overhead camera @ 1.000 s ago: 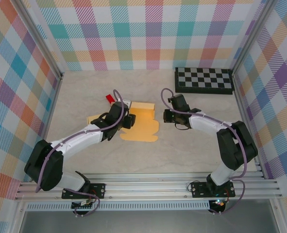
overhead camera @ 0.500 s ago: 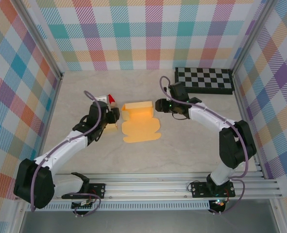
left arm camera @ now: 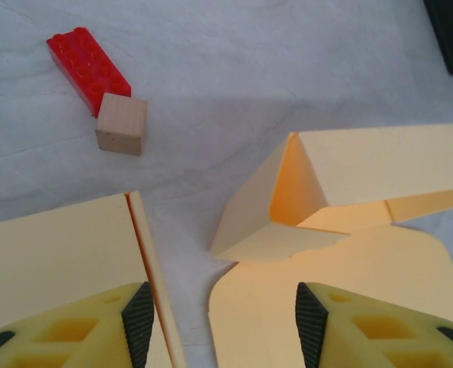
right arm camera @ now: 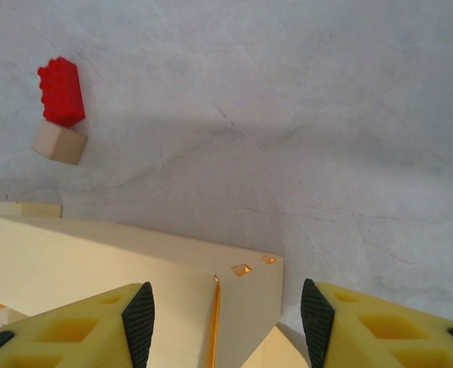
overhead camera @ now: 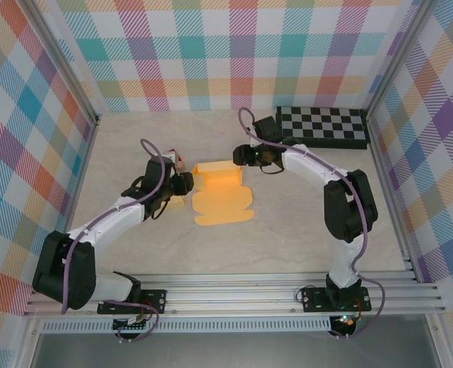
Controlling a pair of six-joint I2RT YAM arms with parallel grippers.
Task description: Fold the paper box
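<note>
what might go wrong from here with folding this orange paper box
The raised wall of the orange paper box stands unheld, both the left gripper and right gripper open, so it may flop flat. The red plastic brick and small wooden cube sit close by; a sweeping arm might knock them.

SITE: you face a lab robot test cell | WALLS: plaid panels (overhead camera: pixel 241 54) at 9, 12, 3 o'clock on aluminium framing (overhead camera: pixel 64 65) | MARKER: checkerboard plate (overhead camera: pixel 322 126) at 2 o'clock
</note>
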